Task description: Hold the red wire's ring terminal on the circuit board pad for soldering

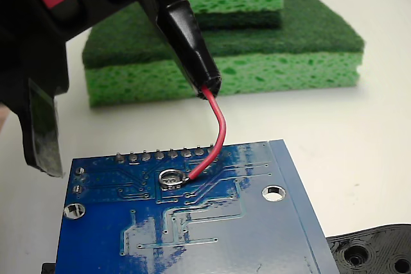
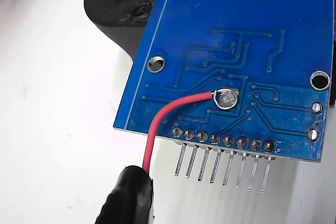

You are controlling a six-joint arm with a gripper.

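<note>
Surface: we see a plain white surface (image 1: 359, 126); behind the work, two green sponges (image 1: 257, 62) lie stacked, and a black plastic part with holes (image 1: 376, 251) lies at the board's corner.
Circuit board: the blue circuit board (image 1: 257, 235) lies flat in front, with its row of solder pins (image 2: 220, 139) at one edge.
Pincer: the pincer (image 1: 58, 49) comes in from the upper left of the fixed view. It is open, because its fingertips are shown apart.
Red wire: the red wire (image 1: 219, 134) leaves the black sleeve (image 1: 189, 40) and curves down to the board. The sleeve seems carried by the pincer, but the contact itself is hidden.
Ring terminal: the ring terminal (image 2: 226, 98) lies on the pad (image 1: 171, 178), near the pin row. In the wrist view the silver loop covers the pad almost fully.
Progress: we judge the placing as done, since the ring sits on the pad.
Left to do: only to hold it steady; no soldering iron is visible.
</note>
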